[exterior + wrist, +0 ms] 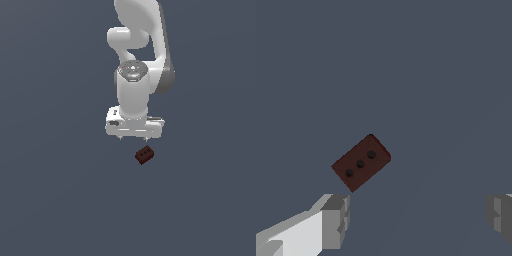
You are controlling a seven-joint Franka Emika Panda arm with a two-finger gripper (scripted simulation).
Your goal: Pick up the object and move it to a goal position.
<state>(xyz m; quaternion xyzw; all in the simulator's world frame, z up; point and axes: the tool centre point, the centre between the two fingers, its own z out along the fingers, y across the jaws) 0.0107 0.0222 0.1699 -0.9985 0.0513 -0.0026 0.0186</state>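
Note:
The object (144,155) is a small dark red-brown brick lying on the grey floor, just in front of and below the white arm's hand. In the wrist view the object (361,162) lies at an angle, with three dark holes on its upper face. My gripper (133,137) hangs above it, slightly toward the exterior view's left, with only short finger stubs showing. In the wrist view my gripper (416,220) is open: one grey fingertip (336,220) is close beside the brick, the other is far off at the frame's edge. Nothing sits between them.
A flat, uniform grey floor (60,190) surrounds the arm. The white arm (140,60) rises behind the hand.

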